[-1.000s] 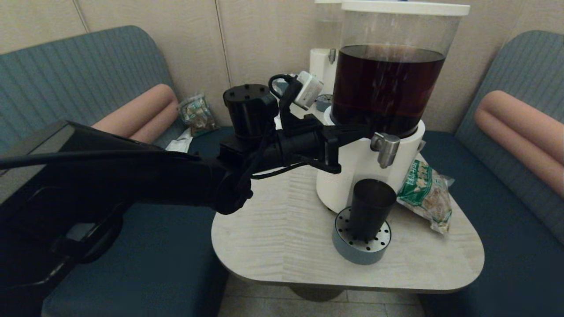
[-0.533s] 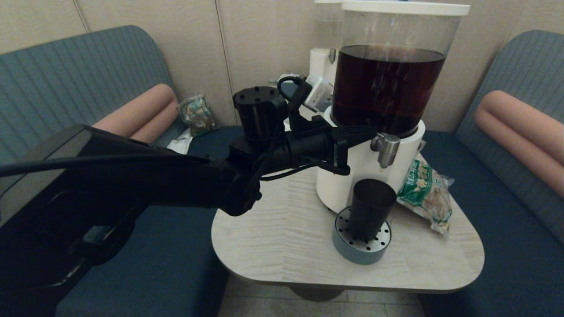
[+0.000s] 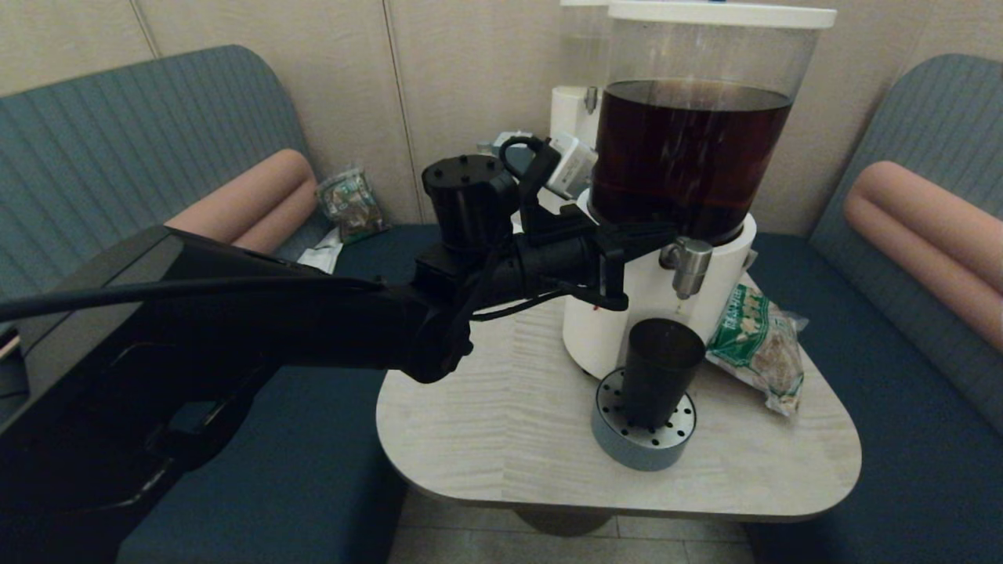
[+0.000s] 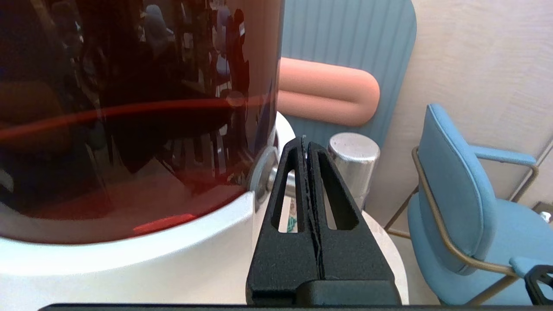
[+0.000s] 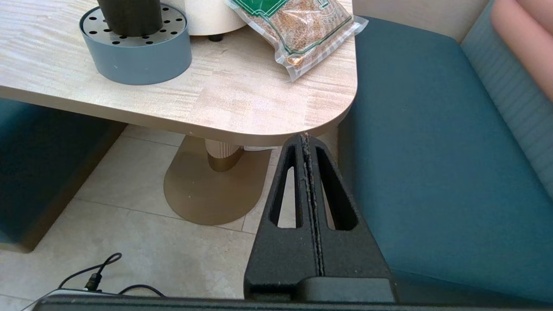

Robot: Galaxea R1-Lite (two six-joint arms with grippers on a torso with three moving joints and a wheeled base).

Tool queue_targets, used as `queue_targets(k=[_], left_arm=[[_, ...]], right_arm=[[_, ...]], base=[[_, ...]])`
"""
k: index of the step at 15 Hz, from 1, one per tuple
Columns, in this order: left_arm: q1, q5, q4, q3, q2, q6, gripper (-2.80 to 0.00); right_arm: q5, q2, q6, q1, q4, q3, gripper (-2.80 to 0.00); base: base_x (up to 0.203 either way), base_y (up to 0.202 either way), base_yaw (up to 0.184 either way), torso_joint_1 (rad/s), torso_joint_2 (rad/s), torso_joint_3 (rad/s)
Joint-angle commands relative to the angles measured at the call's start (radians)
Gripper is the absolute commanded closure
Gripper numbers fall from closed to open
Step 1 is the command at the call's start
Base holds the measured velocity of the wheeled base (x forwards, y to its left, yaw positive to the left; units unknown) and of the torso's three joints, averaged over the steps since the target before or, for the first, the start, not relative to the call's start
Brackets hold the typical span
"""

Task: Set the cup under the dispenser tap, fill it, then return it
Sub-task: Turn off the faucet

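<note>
The black cup (image 3: 662, 368) stands upright on a round grey drip tray (image 3: 619, 435), right under the silvery dispenser tap (image 3: 686, 266). The tap juts from the white base (image 3: 619, 329) of the big tank of dark brown liquid. My left gripper (image 3: 664, 233) is shut and empty, and its tips reach the tap's stem from the left, level with the tap's top. In the left wrist view the gripper (image 4: 306, 144) sits just beside the tap (image 4: 353, 164). My right gripper (image 5: 306, 138) is shut and empty, hanging low by the table's front right corner. The cup (image 5: 129, 17) shows there too.
A green snack bag (image 3: 760, 345) lies right of the dispenser on the pale wooden table (image 3: 501, 423). A smaller white dispenser (image 3: 572, 110) stands behind. Teal benches flank the table; another packet (image 3: 349, 204) lies on the left bench. A blue chair (image 4: 466, 207) stands beyond.
My left arm has moved slightly right, bringing its shut tips a little closer to the tap. The cup has not moved.
</note>
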Motion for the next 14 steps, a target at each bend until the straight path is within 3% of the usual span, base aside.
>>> queue_targets(k=[1, 14], left_arm=[[0.0, -0.004, 0.0, -0.011, 0.013, -0.001, 0.0], [-0.027, -0.004, 0.005, -0.109, 0.084, -0.013, 0.0]], right_arm=[[0.001, 0.002, -0.001, 0.0, 0.0, 0.0, 0.0], [0.001, 0.002, -0.001, 0.001, 0.0, 0.0, 0.0]], base=[[0.0, 0.0, 0.0, 0.0, 0.0, 0.0], [0.0, 0.0, 0.0, 0.0, 0.0, 0.0]])
